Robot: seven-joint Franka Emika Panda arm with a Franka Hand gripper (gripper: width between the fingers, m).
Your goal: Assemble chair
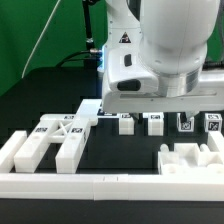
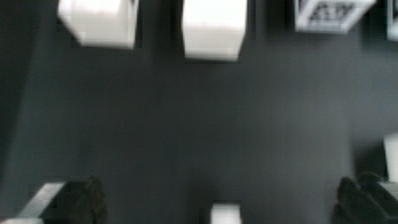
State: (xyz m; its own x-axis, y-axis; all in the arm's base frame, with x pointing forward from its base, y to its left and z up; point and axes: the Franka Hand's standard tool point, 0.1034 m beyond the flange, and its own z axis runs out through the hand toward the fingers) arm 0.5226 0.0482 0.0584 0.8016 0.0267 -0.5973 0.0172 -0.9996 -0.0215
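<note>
Black tabletop point(image 1: 120, 150); chair pieces point(image 1: 55, 140) lay loose, unjoined. Gripper point(image 2: 217, 196) stood wide, empty, above small blocks point(image 2: 210, 25). Centring over one block before descent seemed wise.

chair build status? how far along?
Done: nothing looks joined; the cross-braced frame, the small blocks and a notched piece lie apart on the table. In hand: nothing, the gripper is open and empty above the table. Left: seemingly every pickup and joining step.

Ext. cam low, close — wrist cam tilted down; share chair pieces point(image 1: 153, 122) point(image 2: 210, 25).
</note>
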